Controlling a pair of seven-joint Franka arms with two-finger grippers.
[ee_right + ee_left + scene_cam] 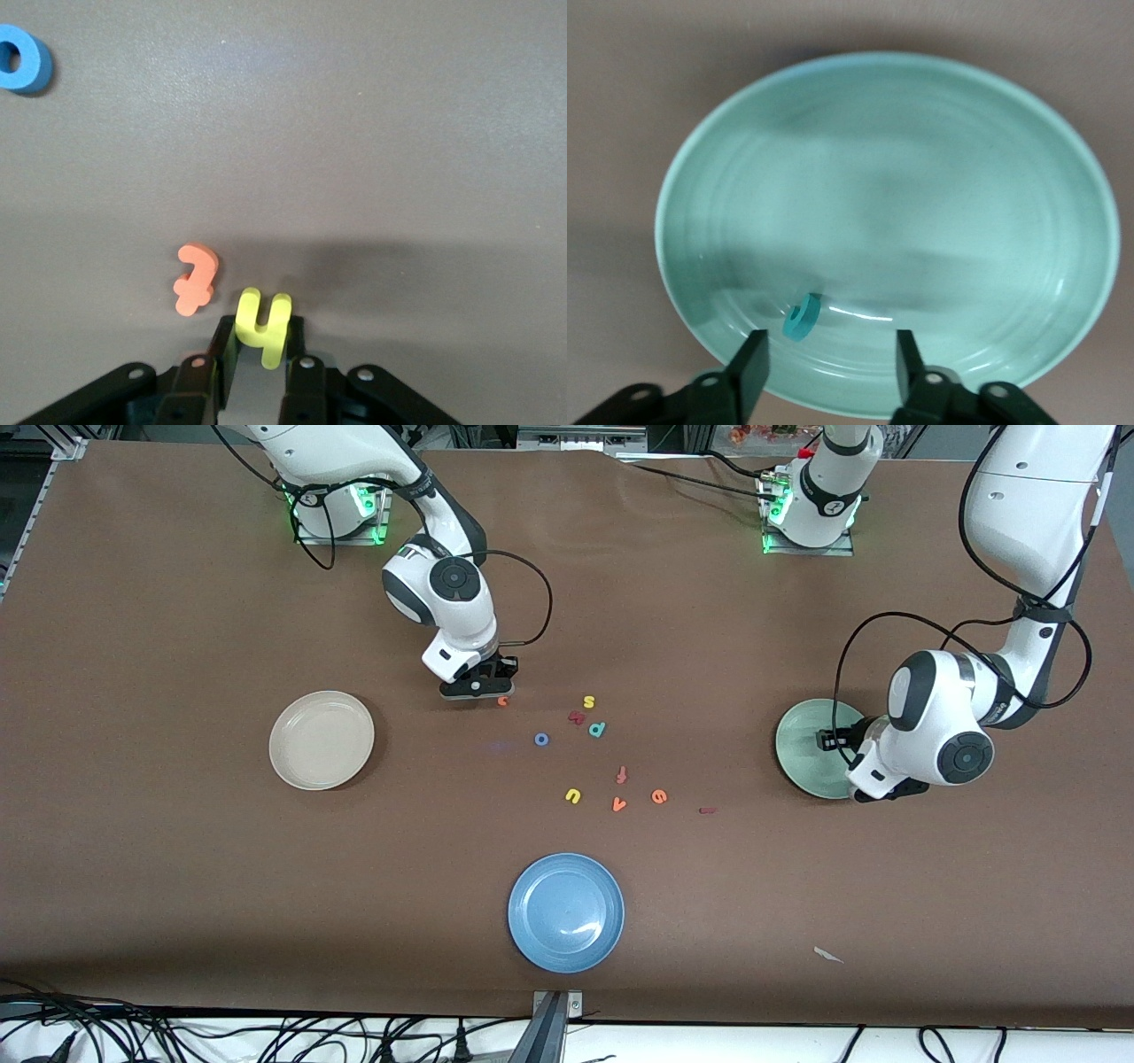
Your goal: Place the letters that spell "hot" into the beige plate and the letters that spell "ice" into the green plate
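My right gripper (261, 338) is down at the table and shut on the yellow h (263, 324). The orange t (195, 280) lies just beside it, and the blue o (541, 739) lies nearer the front camera. The beige plate (321, 740) stands toward the right arm's end and holds nothing. Over the green plate (939, 177) hangs my left gripper (830, 359), open, with the teal c (802, 317) on edge in the plate just past its fingertips. The orange e (658, 796) and the dark red i (706, 810) lie on the table between the plates.
A blue plate (565, 911) sits near the table's front edge. Loose letters lie mid-table: yellow s (588, 702), teal d (597, 730), red-orange f (622, 775), yellow u (572, 795), orange v (618, 804). A white scrap (828, 955) lies near the front edge.
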